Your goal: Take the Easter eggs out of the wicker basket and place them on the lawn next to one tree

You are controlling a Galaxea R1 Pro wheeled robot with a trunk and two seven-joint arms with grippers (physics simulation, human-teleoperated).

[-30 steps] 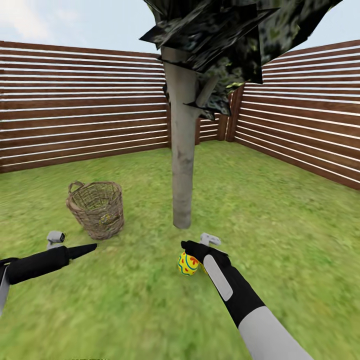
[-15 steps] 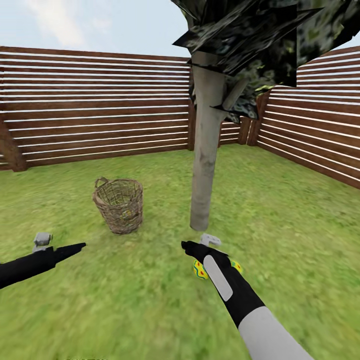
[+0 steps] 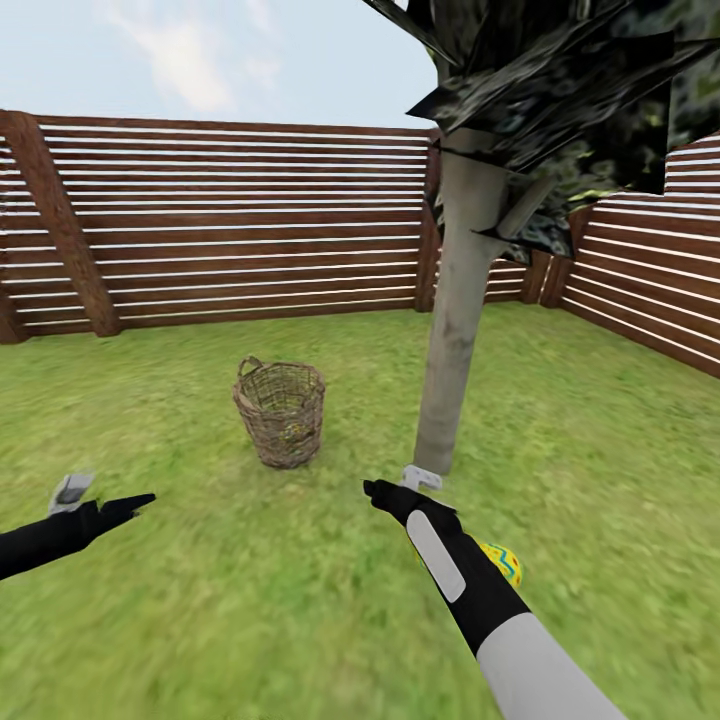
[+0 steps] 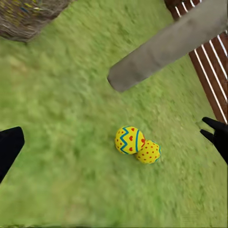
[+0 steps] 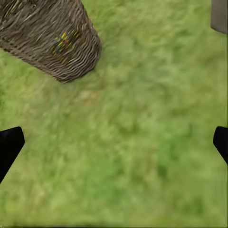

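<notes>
Two Easter eggs (image 4: pixel 136 145) lie touching on the lawn (image 3: pixel 250 600) near the foot of the tree (image 3: pixel 455 330), both smooth, rounded and bright yellow; one carries blue zigzag bands with red hearts, the other a scatter of red dots. In the head view we catch one of them (image 3: pixel 503 562) peeking out from behind our right forearm, so they sit back beside the arm rather than at the fingertips. Our right gripper (image 3: pixel 385 492) hovers above bare grass with its black fingers spread wide in the right wrist view, holding nothing. Our left gripper (image 3: pixel 135 501) reaches out low over the grass, well apart from the eggs; its fingers (image 4: pixel 9 147) likewise stand far apart and hold nothing.

The wicker basket (image 3: pixel 281 411) is brown, loosely woven and bucket-shaped, with a small loop handle at its rim, standing upright on the grass beside the trunk. Through its weave we glimpse a blurred patch of yellow and blue (image 5: pixel 65 42). The trunk is straight, smooth and grey-beige beneath jagged blackish-green foliage. A fence (image 3: pixel 240 230) of horizontal brown slats and thick posts encloses the mottled green ground.
</notes>
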